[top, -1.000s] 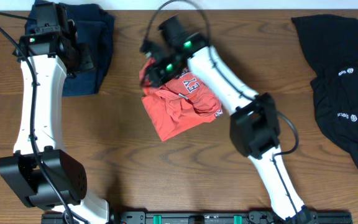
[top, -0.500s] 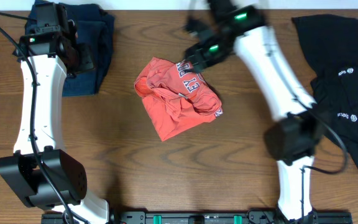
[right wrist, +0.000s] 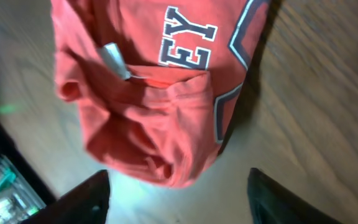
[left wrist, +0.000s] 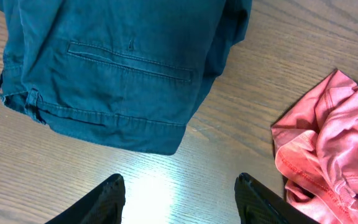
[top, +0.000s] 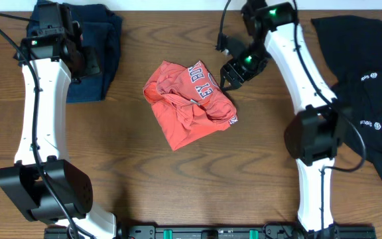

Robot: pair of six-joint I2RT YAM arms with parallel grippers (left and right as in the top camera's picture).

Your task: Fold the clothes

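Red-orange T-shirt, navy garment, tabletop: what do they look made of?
The crumpled red-orange T-shirt: soft matte knit, probably cotton jersey; it slumps in rounded folds and carries printed block letters.
The navy garment: stiffer matte woven cloth, likely cotton twill; stitched welt pocket and a belt loop show.
The brown tabletop: wood or wood-look laminate, can't tell which; visible grain, slight sheen where light glares.

Wood-grain table spreads beneath my right gripper (brown, plank-lined); back by its arm's base, a black rail, possibly green-clipped.
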